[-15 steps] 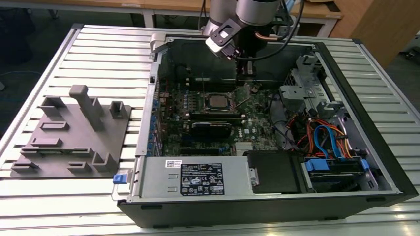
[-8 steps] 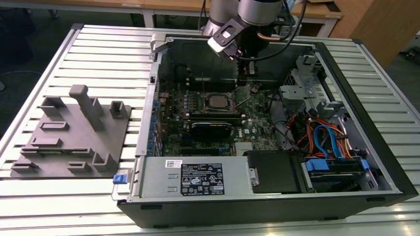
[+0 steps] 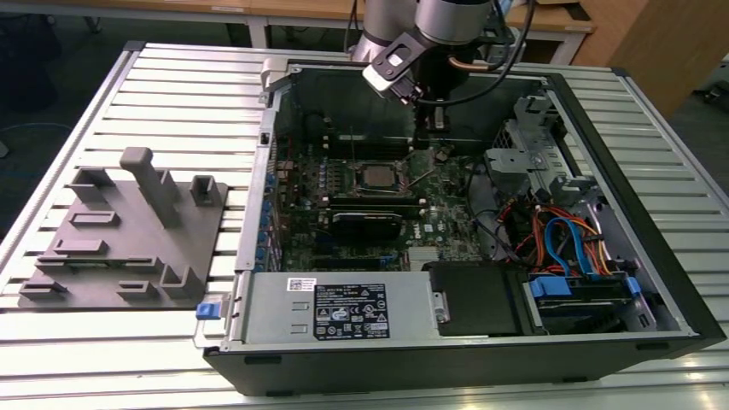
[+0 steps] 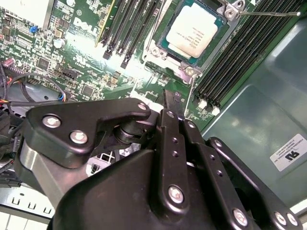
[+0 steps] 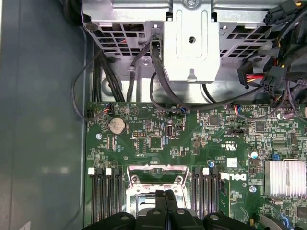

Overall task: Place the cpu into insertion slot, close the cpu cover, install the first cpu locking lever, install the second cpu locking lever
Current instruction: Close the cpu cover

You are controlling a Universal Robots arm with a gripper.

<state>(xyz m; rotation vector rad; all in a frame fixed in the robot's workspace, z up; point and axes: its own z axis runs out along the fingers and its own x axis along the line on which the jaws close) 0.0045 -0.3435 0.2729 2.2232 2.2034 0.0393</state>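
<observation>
The cpu (image 4: pixel 194 28) lies in the insertion slot (image 4: pixel 153 51), cpu cover (image 4: pixel 218 43) seemingly down. In the exterior view the gripper (image 3: pixel 433 147) hovers at the cpu's 1 o'clock, fingers (image 5: pixel 160 201) pinched together, empty. Lever stage, I judge: the locking lever (image 4: pixel 268 13) needs hooking.

Dull metal cpu (image 4: pixel 194 28), glossy green board (image 5: pixel 192 120)

A: What sort of place is this?
B: A robotics lab or workshop — a robot arm (image 3: pixel 450 17) over an opened computer (image 3: pixel 456 359) on a slatted metal desk (image 3: pixel 137 77).
A: Anything else?
B: A grey fixture plate (image 3: pixel 125 256) beside it, wooden furniture (image 3: pixel 650 43) behind.
</observation>
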